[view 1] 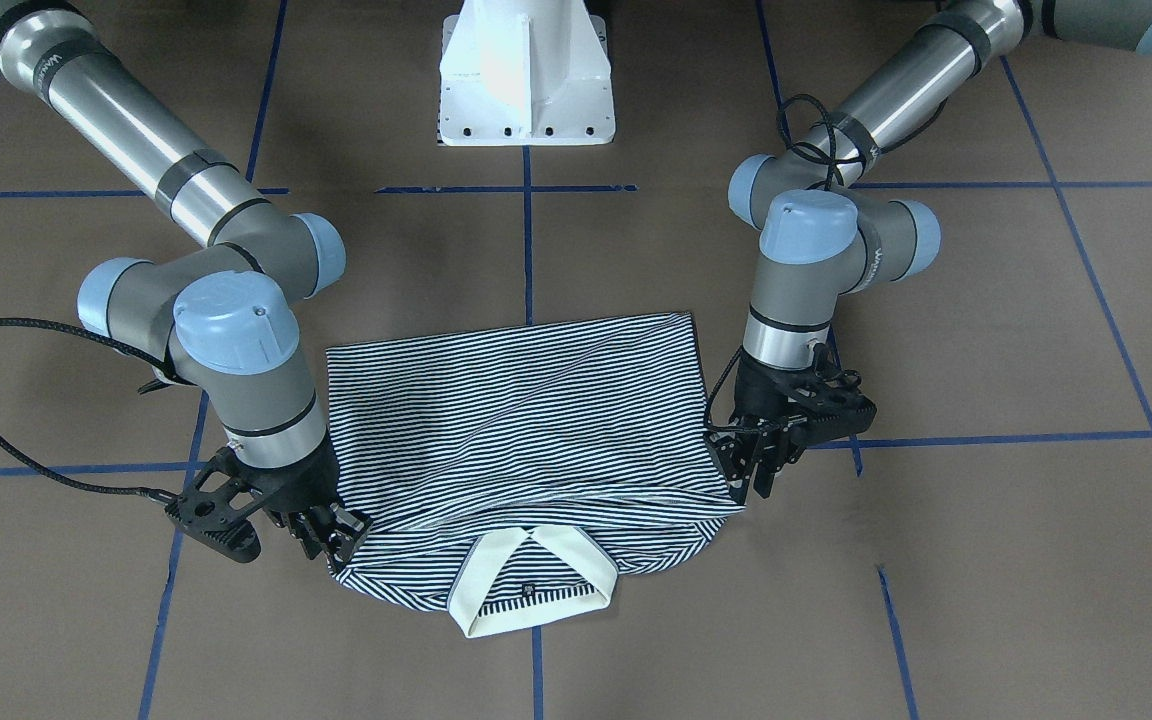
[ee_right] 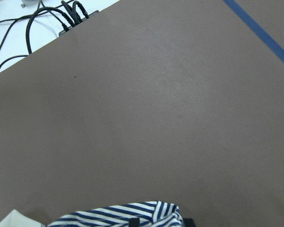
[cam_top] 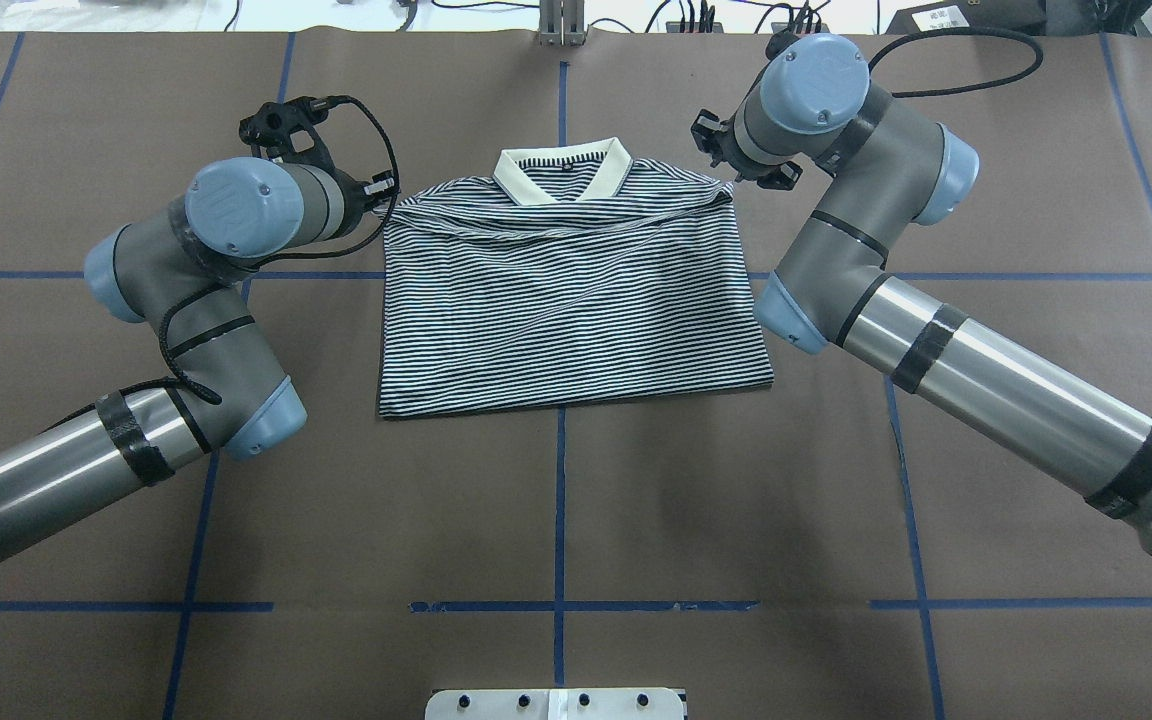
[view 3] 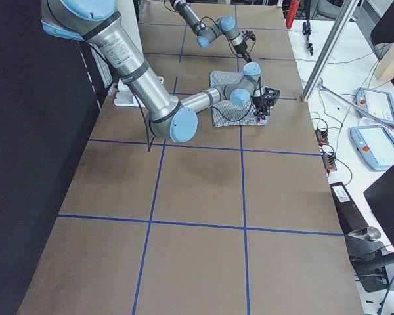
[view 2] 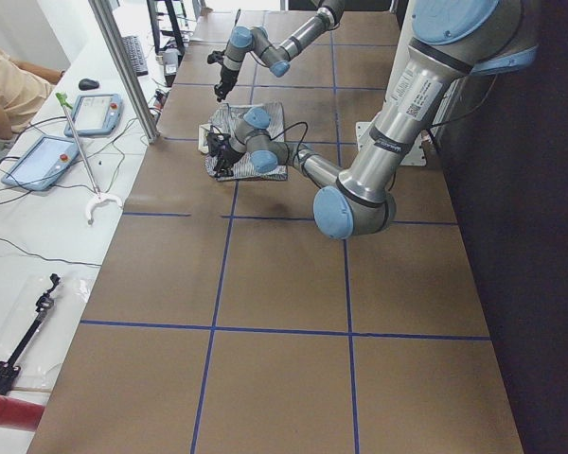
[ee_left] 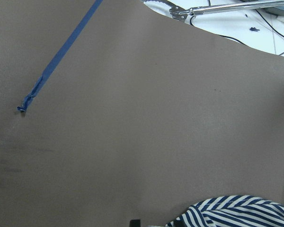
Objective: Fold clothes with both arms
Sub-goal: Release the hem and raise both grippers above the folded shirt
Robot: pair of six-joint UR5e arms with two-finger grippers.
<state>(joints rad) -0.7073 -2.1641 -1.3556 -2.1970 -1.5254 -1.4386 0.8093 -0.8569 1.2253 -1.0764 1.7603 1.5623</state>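
On the brown table [view 1: 986, 560], the striped shirt [view 1: 526, 420] lies flat and folded in half between the two arms, its cream collar [view 1: 536, 590] poking out on the side away from the robot. The left claw [view 1: 751, 480] is opening at one shoulder corner, and the right claw [view 1: 336, 535] at the other.

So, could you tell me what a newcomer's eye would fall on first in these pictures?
The navy-and-white striped polo shirt stands out first. It lies partly folded at the middle of the brown table, with its cream collar on the side away from the robot. Next come the two arms bent in over it, with the left gripper and the right gripper each at a shoulder corner beside the collar.
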